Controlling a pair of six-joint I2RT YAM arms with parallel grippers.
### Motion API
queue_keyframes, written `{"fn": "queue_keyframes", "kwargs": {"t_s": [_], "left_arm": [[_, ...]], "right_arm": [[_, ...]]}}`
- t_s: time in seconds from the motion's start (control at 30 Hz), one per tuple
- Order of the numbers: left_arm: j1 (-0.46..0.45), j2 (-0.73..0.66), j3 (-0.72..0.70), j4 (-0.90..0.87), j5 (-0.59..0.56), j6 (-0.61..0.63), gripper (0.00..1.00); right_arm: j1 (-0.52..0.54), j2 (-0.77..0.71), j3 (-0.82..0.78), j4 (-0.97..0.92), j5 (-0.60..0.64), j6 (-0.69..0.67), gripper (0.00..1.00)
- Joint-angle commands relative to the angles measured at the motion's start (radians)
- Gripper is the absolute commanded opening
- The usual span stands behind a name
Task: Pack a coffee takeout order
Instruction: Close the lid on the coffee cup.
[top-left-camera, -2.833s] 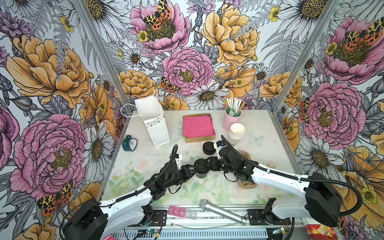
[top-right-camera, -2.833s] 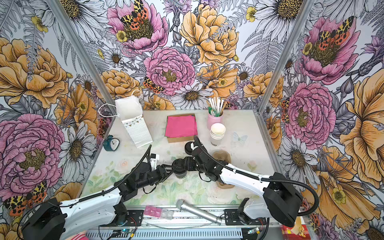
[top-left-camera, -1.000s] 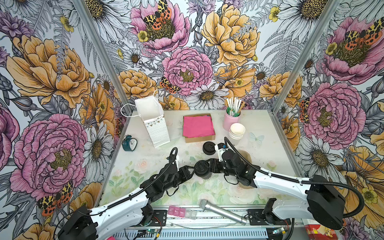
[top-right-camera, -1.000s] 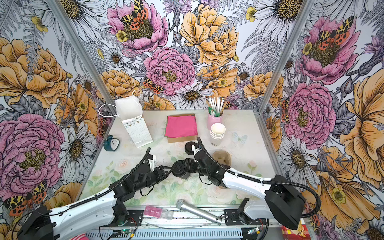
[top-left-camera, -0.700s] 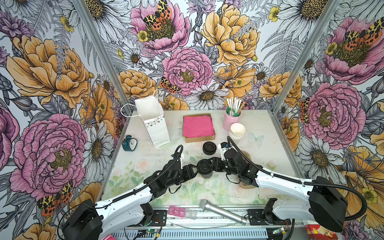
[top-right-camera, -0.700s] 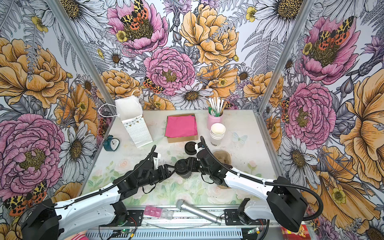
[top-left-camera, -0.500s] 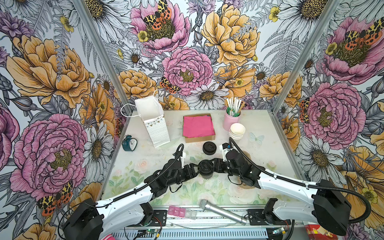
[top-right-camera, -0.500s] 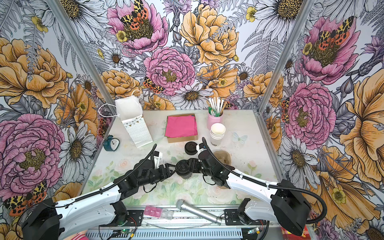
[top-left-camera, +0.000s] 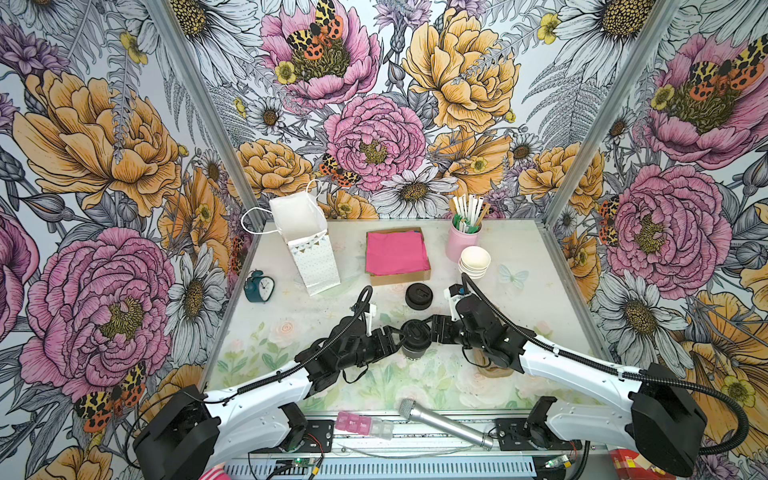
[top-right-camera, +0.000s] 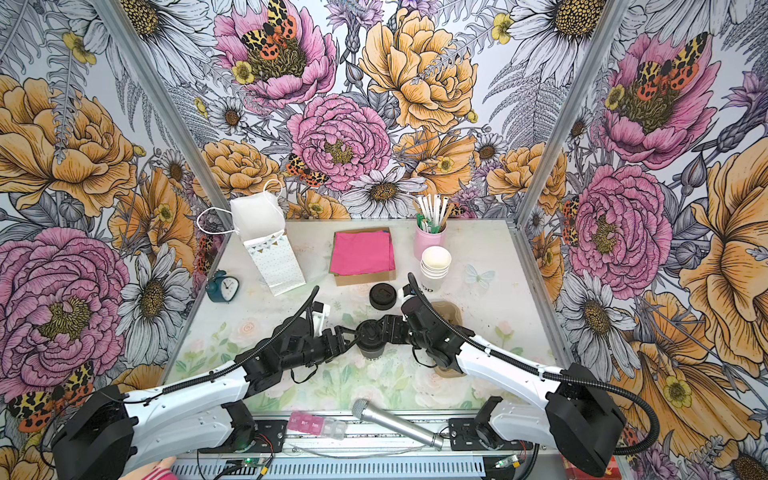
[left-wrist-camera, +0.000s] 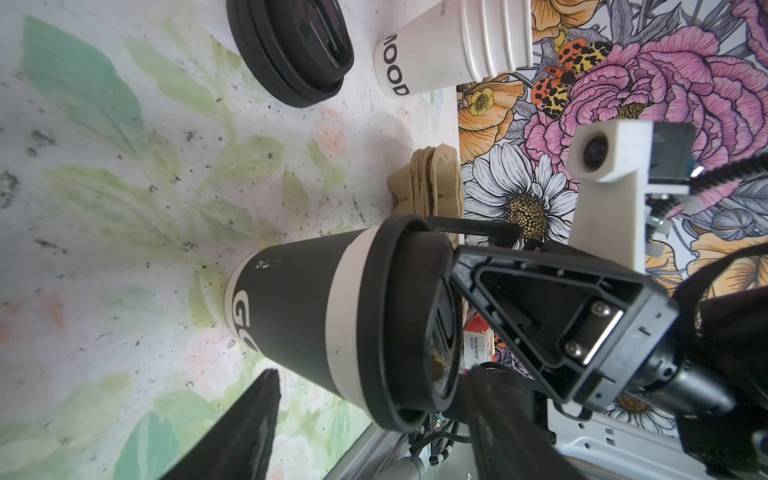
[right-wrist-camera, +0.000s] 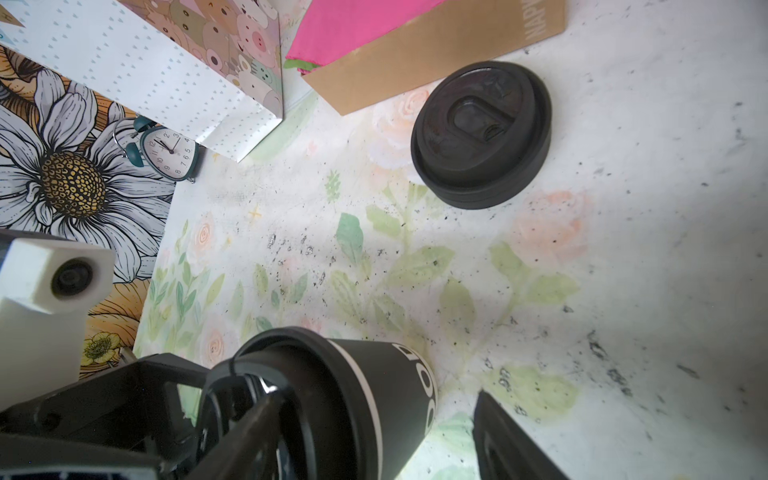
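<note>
A dark paper cup (top-left-camera: 415, 347) with a white band and a black lid (top-left-camera: 415, 332) on it stands upright at the table's middle. My left gripper (top-left-camera: 397, 334) is at its left and my right gripper (top-left-camera: 433, 330) at its right, both at lid height. In the left wrist view the left gripper (left-wrist-camera: 372, 374) is open, its fingers either side of the cup (left-wrist-camera: 303, 303) with gaps. The right gripper (right-wrist-camera: 376, 397) is open too, one finger over the lid (right-wrist-camera: 291, 374), the other clear of the cup wall. The pink napkin (top-left-camera: 397, 252) lies on a cardboard box behind.
A stack of spare black lids (top-left-camera: 419, 296) sits just behind the cup. White cups (top-left-camera: 474, 262) and a pink stirrer pot (top-left-camera: 463, 241) stand back right, a white paper bag (top-left-camera: 309, 249) back left, a teal clock (top-left-camera: 258, 286) left. A brown carrier (top-right-camera: 451, 311) lies under my right arm.
Both grippers and the lidded cup have shifted slightly right. Both pairs of jaws are about as open as before and still right by the lid.
</note>
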Motion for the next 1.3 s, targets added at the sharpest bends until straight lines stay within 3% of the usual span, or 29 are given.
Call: {"fn": "queue_keyframes", "kwargs": {"t_s": [0.0, 0.33, 0.5, 0.63, 0.83, 1.27], "left_arm": [[-0.015, -0.012, 0.023, 0.032, 0.006, -0.009, 0.72], [-0.026, 0.052, 0.005, 0.128, 0.008, -0.054, 0.69], [-0.022, 0.113, 0.005, 0.187, 0.021, -0.065, 0.61], [-0.022, 0.161, 0.005, 0.202, 0.027, -0.074, 0.46], [-0.023, 0.196, -0.033, 0.202, 0.008, -0.092, 0.38], [-0.094, 0.345, -0.044, 0.180, -0.039, -0.084, 0.32]], "right_arm": [[-0.006, -0.040, 0.031, -0.063, -0.020, -0.050, 0.76], [-0.006, -0.024, 0.049, -0.115, -0.068, -0.113, 0.75], [-0.005, -0.010, 0.054, -0.131, -0.060, -0.124, 0.71], [-0.005, 0.000, 0.047, -0.142, -0.052, -0.119, 0.70], [-0.005, 0.007, 0.027, -0.163, -0.044, -0.105, 0.70], [-0.006, 0.002, -0.047, -0.184, -0.037, -0.079, 0.69]]}}
